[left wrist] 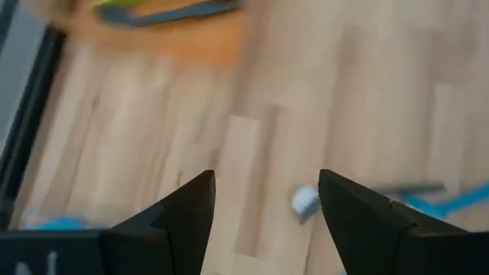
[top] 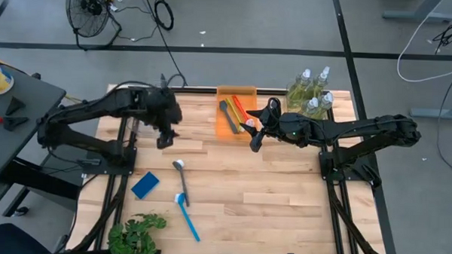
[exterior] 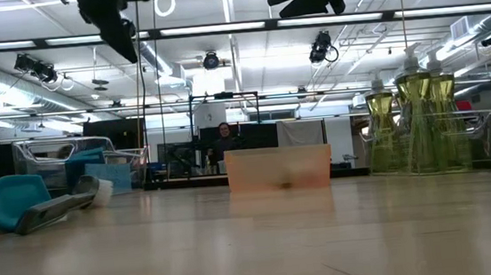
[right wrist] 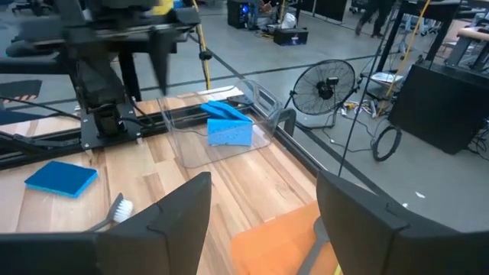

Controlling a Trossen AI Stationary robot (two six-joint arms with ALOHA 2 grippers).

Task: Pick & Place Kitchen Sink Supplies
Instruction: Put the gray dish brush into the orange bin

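A grey-handled brush with a white head (top: 180, 174) and a blue brush (top: 189, 218) lie flat on the wooden table, with a blue sponge (top: 145, 184) to their left. My left gripper (top: 165, 140) hangs open above the table, just far-left of the white brush head (left wrist: 306, 200), with nothing between its fingers. The orange tray (top: 246, 94) at the far edge holds black, red and yellow-green brushes. My right gripper (top: 254, 139) hovers open by the tray's near right corner, also with nothing between its fingers. Pump bottles of yellow-green liquid (top: 311, 92) stand at the far right.
A clear bin (right wrist: 256, 103) with blue sponges (right wrist: 228, 126) inside stands at the far left, near the left arm's base. A green leafy plant (top: 135, 233) sits at the near left edge. Bare wood spreads over the table's middle and right.
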